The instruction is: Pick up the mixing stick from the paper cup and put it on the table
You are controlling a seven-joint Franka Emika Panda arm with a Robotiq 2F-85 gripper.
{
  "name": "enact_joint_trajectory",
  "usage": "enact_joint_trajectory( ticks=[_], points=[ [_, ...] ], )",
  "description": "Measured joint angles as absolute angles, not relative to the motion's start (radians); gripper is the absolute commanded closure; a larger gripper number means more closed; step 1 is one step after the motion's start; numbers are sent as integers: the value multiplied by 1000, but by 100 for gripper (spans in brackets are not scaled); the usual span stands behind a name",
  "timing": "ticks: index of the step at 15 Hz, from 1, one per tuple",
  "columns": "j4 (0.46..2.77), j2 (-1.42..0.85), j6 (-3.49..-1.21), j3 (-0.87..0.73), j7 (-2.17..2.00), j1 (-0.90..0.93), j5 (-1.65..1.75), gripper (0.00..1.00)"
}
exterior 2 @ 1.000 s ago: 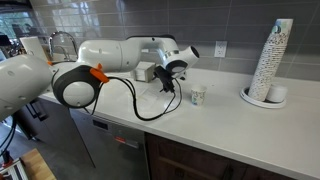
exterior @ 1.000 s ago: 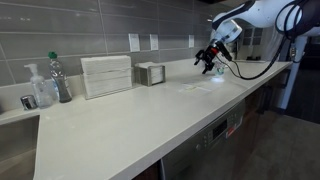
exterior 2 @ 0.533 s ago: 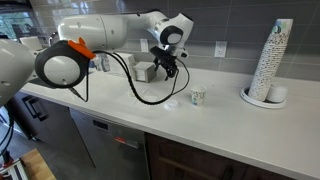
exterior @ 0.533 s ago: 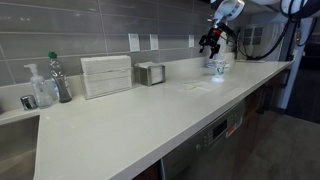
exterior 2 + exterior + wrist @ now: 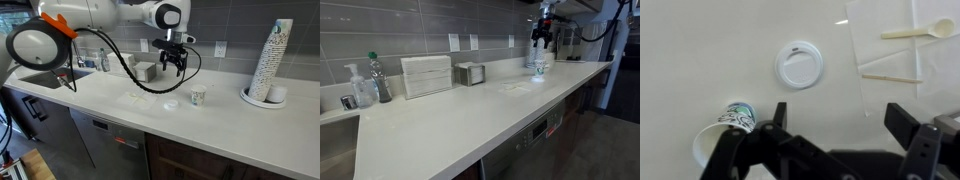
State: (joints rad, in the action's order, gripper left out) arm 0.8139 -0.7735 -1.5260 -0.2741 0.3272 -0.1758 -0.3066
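Small whitish paper cup point(image 5: 197, 96) with dark print near its rim, upright on the off-white table point(image 5: 240, 125), flat white lid point(image 5: 172, 103) just left of it, thin pale stick point(image 5: 890, 78) lying nearby, gripper point(image 5: 173, 70) hovering above, fingers point(image 5: 777, 115) spread wide, holding nothing.

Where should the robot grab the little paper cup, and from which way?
Probably by its side walls just under the rim, coming straight down. The paper cup stands upright on the table, mouth up, apart from the lid, and the gripper hangs open above.
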Motion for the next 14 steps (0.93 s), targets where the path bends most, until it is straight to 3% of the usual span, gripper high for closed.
enact_joint_trajectory(
  ticks=[8, 14],
  points=[
    [1125, -495, -1543, -290, 473, -97, -204, 0],
    [1380, -287, -1675, -290, 452, -30, -175, 0]
  ],
)
